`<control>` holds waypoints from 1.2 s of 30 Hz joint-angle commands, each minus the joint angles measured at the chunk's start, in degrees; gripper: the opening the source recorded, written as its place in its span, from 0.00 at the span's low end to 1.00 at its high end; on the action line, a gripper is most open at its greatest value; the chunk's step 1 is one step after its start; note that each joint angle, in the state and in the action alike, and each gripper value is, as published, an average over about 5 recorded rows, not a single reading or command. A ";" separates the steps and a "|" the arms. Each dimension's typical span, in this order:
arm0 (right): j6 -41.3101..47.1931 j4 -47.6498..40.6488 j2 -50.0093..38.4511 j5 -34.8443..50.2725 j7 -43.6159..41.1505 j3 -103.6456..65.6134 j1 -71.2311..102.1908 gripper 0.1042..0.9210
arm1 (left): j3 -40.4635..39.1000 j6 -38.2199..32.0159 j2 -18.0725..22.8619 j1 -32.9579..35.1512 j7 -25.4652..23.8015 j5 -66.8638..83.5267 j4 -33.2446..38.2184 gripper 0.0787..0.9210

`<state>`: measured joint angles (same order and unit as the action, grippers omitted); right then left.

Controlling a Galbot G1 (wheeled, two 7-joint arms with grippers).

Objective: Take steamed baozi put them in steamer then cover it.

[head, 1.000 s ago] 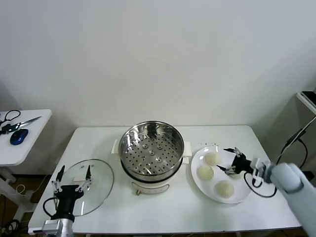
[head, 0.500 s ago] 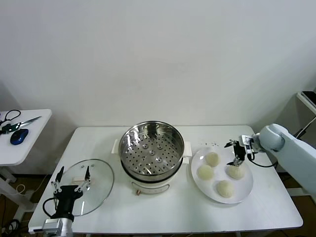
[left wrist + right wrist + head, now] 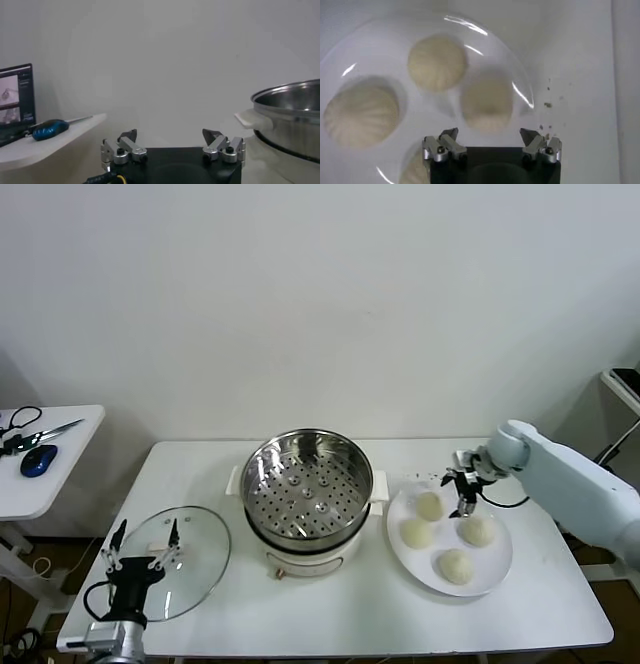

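four off-white pleated baozi (image 3: pixel 429 505) lie on the plate right of my open steel steamer (image 3: pixel 306 481); glass cover (image 3: pixel 180 561) lies flat, left.

We face a plain white wall (image 3: pixel 320 294) filling the upper frame, evenly lit. A white table (image 3: pixel 330 604) spans the lower middle. At far left sits a smaller white side table (image 3: pixel 50 474) — on it a blue mouse (image 3: pixel 38 460) and scissors (image 3: pixel 45 432). At right edge, a dark-topped shelf corner (image 3: pixel 625 381).

White table (image 3: pixel 560 604): steamer (image 3: pixel 306 496) centre, cover (image 3: pixel 178 548) left, plate (image 3: pixel 497 569) right.
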<state>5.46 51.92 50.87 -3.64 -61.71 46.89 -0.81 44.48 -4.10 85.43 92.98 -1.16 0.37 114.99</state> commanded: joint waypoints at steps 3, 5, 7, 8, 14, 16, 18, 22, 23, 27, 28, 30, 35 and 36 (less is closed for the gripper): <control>-0.01 -4.06 4.32 0.14 -0.74 3.59 -2.06 0.88 | 0.42 0.12 0.02 -0.52 0.07 0.03 -0.56 0.88; -0.01 -4.41 4.74 0.08 -0.72 3.36 -1.93 0.88 | 0.44 0.10 -0.02 -0.59 0.07 0.04 -0.65 0.88; -0.02 -4.71 5.07 0.06 -0.75 3.33 -1.92 0.88 | 0.39 0.05 -0.09 -0.54 0.05 -0.03 -0.66 0.88; -0.05 -4.84 5.21 0.07 -0.78 3.36 -1.92 0.88 | 0.38 0.04 -0.11 -0.51 0.04 -0.05 -0.64 0.88; -0.20 -4.83 5.49 -0.12 -1.37 3.56 -2.04 0.86 | 0.48 0.03 -0.15 -0.42 0.03 -0.09 -0.53 0.88; -0.28 -4.75 5.36 -0.34 -1.58 3.70 -2.12 0.83 | 0.50 0.04 -0.16 -0.41 0.02 -0.09 -0.48 0.88; -0.40 -4.69 5.17 -0.47 -1.65 3.74 -2.14 0.80 | 0.51 0.04 -0.15 -0.40 0.01 -0.09 -0.45 0.88; -0.78 -4.54 4.76 -0.91 -1.82 3.76 -2.22 0.76 | 0.52 0.03 -0.16 -0.36 0.01 -0.07 -0.51 0.88; -1.01 -4.61 4.71 -1.06 -1.94 3.70 -2.26 0.76 | 0.53 0.03 -0.17 -0.35 0.01 -0.06 -0.54 0.88; -2.05 -4.91 4.68 -1.63 -2.46 3.50 -2.67 0.75 | 0.51 0.06 -0.18 -0.35 0.03 -0.05 -0.61 0.88; -2.35 -4.90 4.66 -1.70 -2.57 3.50 -2.84 0.74 | 0.49 0.07 -0.18 -0.35 0.03 -0.04 -0.58 0.88; -3.03 -4.71 4.53 -1.67 -2.83 3.53 -3.34 0.74 | 0.47 0.11 -0.19 -0.36 0.02 -0.02 -0.49 0.88; -6.70 -3.35 3.74 -0.15 -4.12 5.35 -8.12 0.73 | 0.52 0.29 -0.43 -0.32 0.00 0.10 -0.10 0.88; -7.87 -2.76 3.57 0.67 -4.50 6.35 -10.29 0.73 | 0.54 0.32 -0.49 -0.30 0.00 0.13 -0.05 0.88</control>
<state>1.09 48.36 54.49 -4.04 -65.39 51.57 -6.34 45.01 -3.90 85.12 92.61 -1.13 0.37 114.68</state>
